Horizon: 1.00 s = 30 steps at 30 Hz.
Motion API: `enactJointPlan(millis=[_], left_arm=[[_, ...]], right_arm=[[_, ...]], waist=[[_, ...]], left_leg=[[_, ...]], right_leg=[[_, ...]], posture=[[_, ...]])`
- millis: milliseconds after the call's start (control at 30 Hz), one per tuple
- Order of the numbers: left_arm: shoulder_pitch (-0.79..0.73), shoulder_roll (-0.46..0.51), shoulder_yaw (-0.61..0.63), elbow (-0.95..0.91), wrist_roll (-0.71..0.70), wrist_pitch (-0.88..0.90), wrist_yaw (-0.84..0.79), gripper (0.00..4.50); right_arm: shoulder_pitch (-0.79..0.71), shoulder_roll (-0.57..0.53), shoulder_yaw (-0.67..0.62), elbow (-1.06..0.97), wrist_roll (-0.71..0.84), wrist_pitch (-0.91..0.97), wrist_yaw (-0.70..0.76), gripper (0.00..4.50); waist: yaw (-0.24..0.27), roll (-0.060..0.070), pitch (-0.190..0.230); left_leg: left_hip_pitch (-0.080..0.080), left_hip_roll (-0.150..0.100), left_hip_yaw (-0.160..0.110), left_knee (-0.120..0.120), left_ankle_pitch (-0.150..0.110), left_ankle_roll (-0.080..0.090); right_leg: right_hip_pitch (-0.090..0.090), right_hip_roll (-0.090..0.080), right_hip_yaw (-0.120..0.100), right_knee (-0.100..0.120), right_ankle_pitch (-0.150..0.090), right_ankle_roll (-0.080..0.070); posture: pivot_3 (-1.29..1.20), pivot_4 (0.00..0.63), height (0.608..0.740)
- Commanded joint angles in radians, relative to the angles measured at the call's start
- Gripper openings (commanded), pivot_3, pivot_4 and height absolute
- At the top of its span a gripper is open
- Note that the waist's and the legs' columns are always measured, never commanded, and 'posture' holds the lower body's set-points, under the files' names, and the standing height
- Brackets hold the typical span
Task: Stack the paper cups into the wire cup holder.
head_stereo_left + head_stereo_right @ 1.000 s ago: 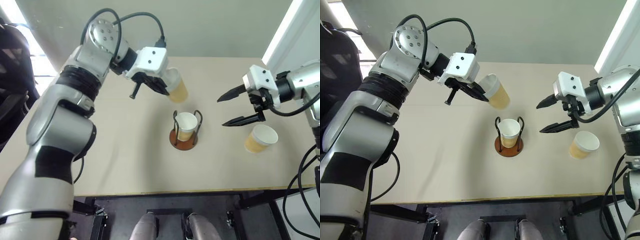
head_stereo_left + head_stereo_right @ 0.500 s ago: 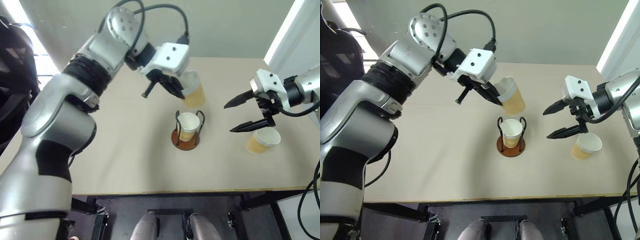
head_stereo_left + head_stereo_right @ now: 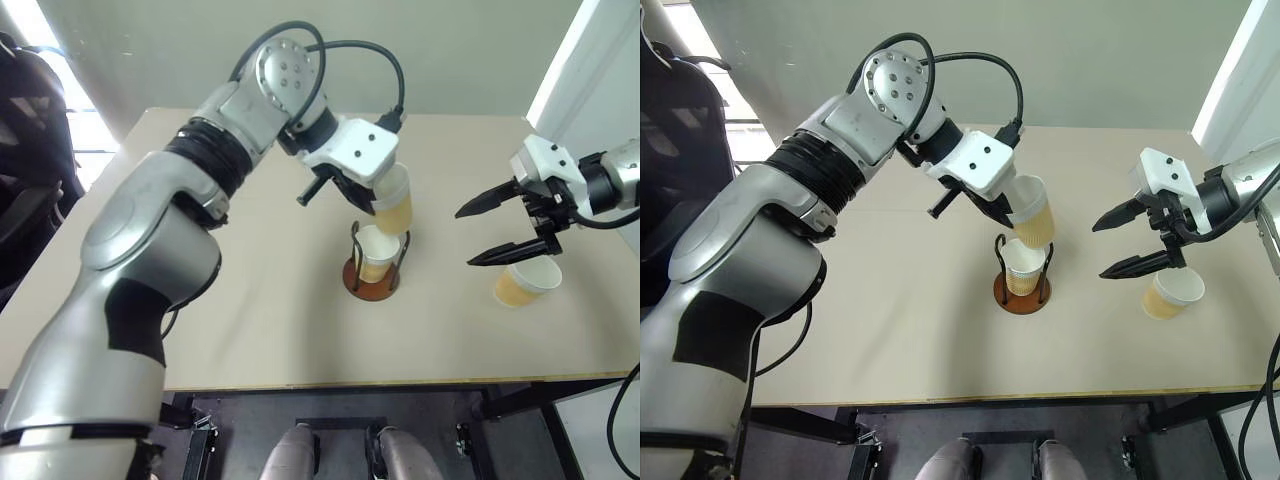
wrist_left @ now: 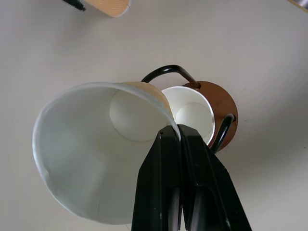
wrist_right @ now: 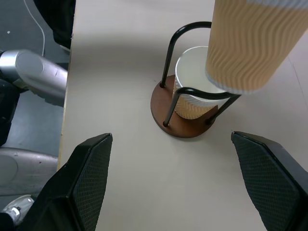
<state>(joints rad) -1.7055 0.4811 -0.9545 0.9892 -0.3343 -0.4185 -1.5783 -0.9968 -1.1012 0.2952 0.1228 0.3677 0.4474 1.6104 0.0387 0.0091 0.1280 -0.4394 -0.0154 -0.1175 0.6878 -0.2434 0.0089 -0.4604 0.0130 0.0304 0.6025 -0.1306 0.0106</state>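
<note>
Paper cups [image 3: 392, 203]: three; wire holder [image 3: 371, 281]: one.

A small wire cup holder [image 3: 372, 277], made of a round reddish-brown disc base and thin black upright loops, is set near the middle of the tan table. One tapered paper cup [image 3: 374, 253], white inside with a yellow-tan ribbed wall, is seated upright in it. A second such cup [image 3: 392, 200] is held tilted just above the holder. A third cup [image 3: 524, 283] is stood upright well apart, on the right.
</note>
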Motion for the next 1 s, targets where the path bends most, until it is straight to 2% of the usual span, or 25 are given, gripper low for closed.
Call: enactJointPlan(millis=[33, 300, 1000], left_arm=[[-0.036, -0.006, 0.025, 0.018, 0.029, -0.040, -0.036, 0.02], [-0.030, -0.009, 0.022, 0.036, 0.066, -0.073, -0.036, 0.02], [-0.020, 0.045, -0.082, -0.049, 0.018, -0.092, -0.036, 0.02]], right_arm=[[-0.017, -0.021, -0.024, -0.025, 0.016, 0.006, 0.004, 4.07], [-0.024, -0.024, -0.016, -0.028, 0.019, 0.009, 0.004, 4.07], [-0.028, -0.019, -0.013, -0.024, 0.000, -0.009, 0.004, 4.07]], waist=[[0.000, 0.000, 0.000], [0.002, 0.000, 0.000], [0.003, 0.000, 0.000]], left_leg=[[0.000, 0.000, 0.000, 0.000, 0.000, 0.000], [0.000, 0.000, 0.000, 0.002, -0.001, 0.001], [-0.001, 0.000, 0.000, 0.007, -0.003, 0.003]], right_leg=[[0.000, 0.000, 0.000, 0.000, 0.000, 0.000], [0.000, 0.000, 0.000, 0.000, 0.000, 0.001], [0.002, 0.000, 0.000, 0.000, 0.001, 0.002]], posture=[[0.00, 0.150, 0.740], [0.00, 0.150, 0.740], [0.00, 0.150, 0.740]])
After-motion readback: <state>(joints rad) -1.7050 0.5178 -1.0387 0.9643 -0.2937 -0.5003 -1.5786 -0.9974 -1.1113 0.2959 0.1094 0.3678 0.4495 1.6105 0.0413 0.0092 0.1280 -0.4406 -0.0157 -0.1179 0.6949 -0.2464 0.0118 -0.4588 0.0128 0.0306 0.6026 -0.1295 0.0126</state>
